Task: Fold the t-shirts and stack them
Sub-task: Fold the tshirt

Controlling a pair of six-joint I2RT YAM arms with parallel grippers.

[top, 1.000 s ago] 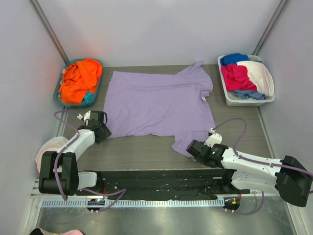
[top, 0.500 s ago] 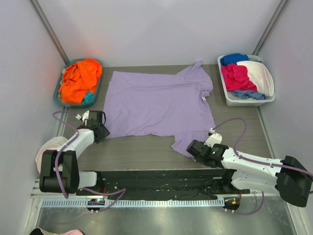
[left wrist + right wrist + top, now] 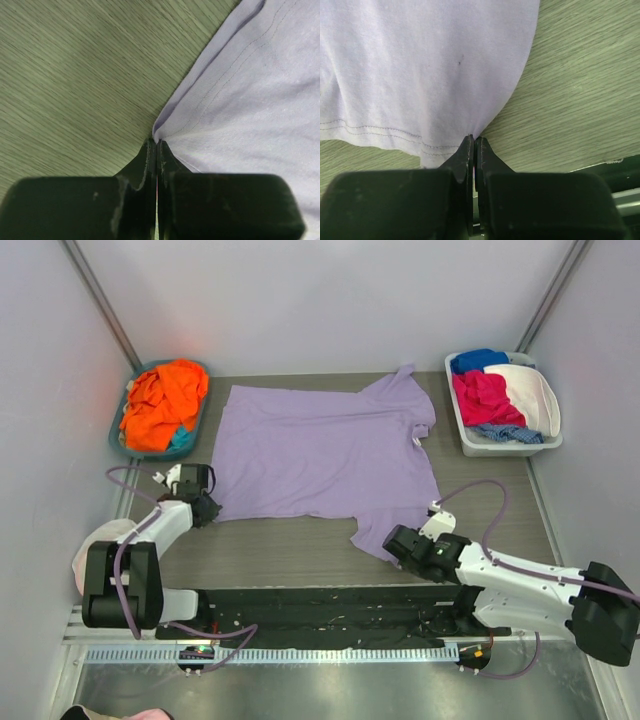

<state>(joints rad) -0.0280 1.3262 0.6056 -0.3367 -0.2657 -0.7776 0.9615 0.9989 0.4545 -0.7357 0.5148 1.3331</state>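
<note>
two corners of the lavender t-shirt (image 3: 320, 455) are pinched: hem in left jaws, sleeve in right jaws.

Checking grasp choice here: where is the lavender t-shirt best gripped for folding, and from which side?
The near hem corner and near sleeve edge, from the robot's side, as the left gripper and right gripper pinch now. The lavender t-shirt lies flat, so only edges can be pinched.

Lavender t-shirt (image 3: 325, 455) flat on table (image 3: 290, 540)
</note>
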